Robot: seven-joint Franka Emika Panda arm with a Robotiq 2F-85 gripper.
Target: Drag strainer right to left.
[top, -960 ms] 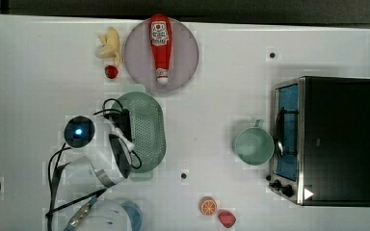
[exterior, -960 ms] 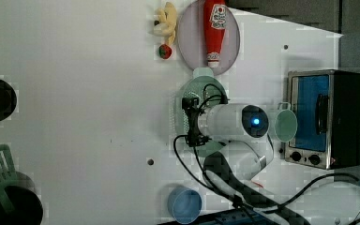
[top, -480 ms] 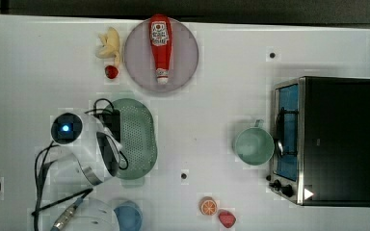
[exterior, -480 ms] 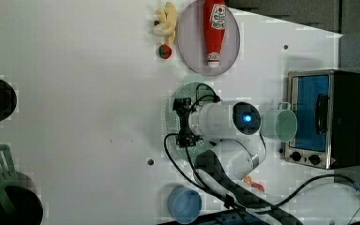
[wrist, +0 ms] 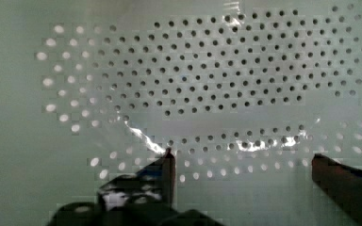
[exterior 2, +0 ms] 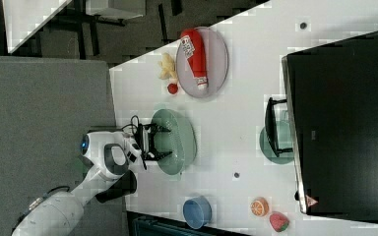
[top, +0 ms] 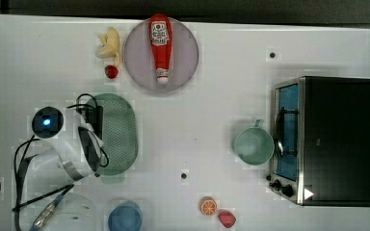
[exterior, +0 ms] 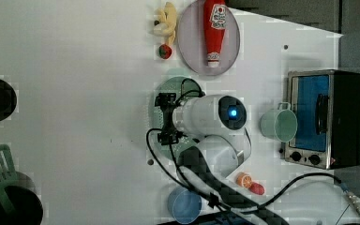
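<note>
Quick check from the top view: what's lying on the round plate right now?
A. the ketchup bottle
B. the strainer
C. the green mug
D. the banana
A. The red ketchup bottle lies lengthwise on the round plate; the banana sits just off the plate's rim on the top view's left.

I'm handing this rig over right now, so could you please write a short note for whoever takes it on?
Gripper: open, fingers down inside the strainer, gripping nothing.
Strainer: on the table, at the top view's left, below the plate with the ketchup bottle; the green mug sits by the toaster oven.
Done: strainer already dragged leftward over the last second.
Left: finish the drag if needed, then lift out.
</note>
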